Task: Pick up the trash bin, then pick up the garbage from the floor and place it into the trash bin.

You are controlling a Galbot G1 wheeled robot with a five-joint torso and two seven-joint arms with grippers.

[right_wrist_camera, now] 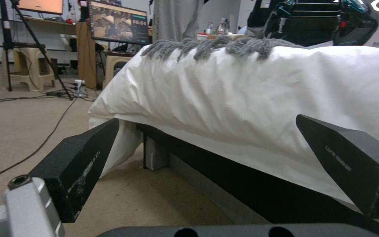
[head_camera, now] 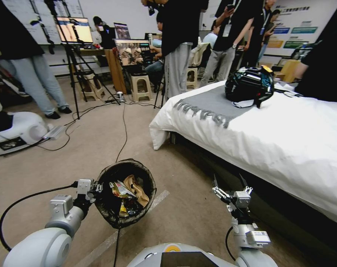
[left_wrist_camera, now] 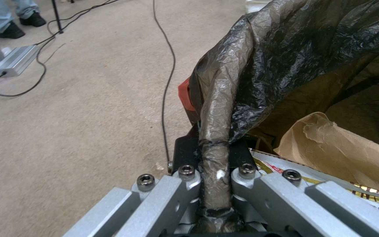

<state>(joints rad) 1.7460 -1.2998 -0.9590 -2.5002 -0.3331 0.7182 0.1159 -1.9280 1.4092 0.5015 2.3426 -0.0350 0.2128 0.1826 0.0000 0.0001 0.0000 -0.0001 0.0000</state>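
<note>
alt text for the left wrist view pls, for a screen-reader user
The left gripper is clamped on the rim of the trash bin, pinching the black bag folded over it. Inside the bin lie a crumpled brown paper scrap and a yellow-printed wrapper; beige carpet with a black cable lies beyond.

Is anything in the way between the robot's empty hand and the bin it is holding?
Nothing visible is. The left gripper is shut on the bag-covered rim of the trash bin, held off the floor. The right gripper is open, empty, beside the bed. Between it and the bin's open mouth lies open space over bare carpet.
</note>
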